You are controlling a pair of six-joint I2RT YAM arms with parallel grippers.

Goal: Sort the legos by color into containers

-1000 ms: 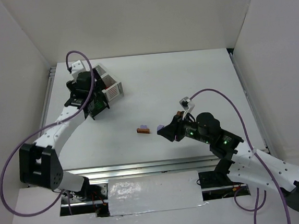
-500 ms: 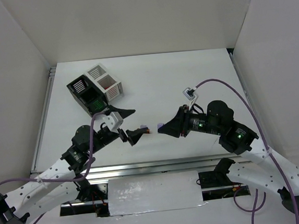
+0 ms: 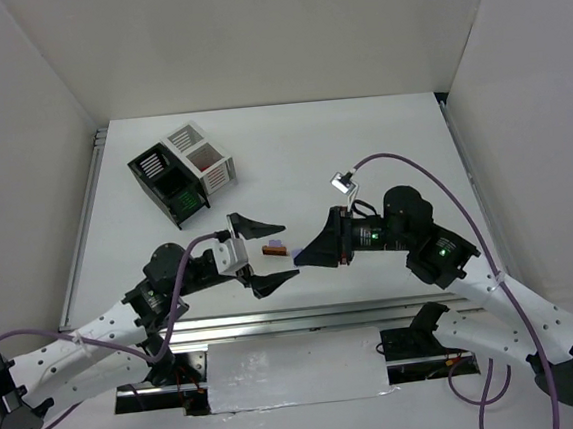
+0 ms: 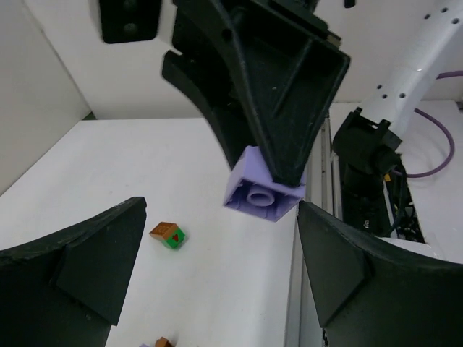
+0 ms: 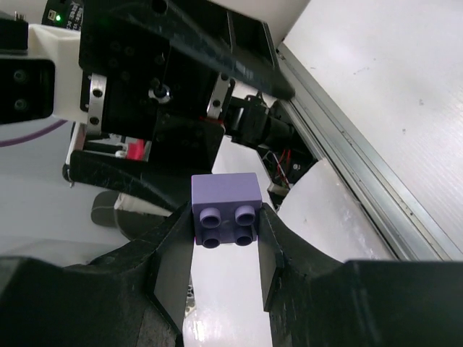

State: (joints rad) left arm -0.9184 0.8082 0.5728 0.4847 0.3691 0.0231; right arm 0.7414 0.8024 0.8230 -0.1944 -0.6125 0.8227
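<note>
**Bins.** At the back left of the table (image 3: 361,148), a black bin (image 3: 147,171) and a white bin (image 3: 210,141) are joined as a pair, open tops up. Something green is seen inside the black one. The contents of the white one cannot be made out.

**Left gripper** (image 3: 288,249). The jaws are spread wide and nothing is held. In the left wrist view its fingers (image 4: 79,260) flank the purple brick (image 4: 264,194), with an open gap on the left side only.

**Loose bricks.** A brown brick (image 3: 271,248) lies on the table just beside the meeting point of the two tools. A brown-and-green brick (image 4: 168,235) is seen on the table below the raised brick.

**Right gripper** (image 5: 225,224). It is clamped on the purple brick, which is pinched by two opposite side faces with its studs toward the right wrist camera. The brick is held in the air, well apart from the bins.

**Step judged.** A hand-over of the purple brick from right to left is likely, since the bins sit on the left arm's side.

**Notes for doing it well:**
- The left fingers should be closed on the two free faces, not on the right fingers.
- The brick should be centred between the pads before closing.
- The right grip should be released only once the left grip is firm.
- Height should be kept so the loose bricks below are not knocked.
</note>
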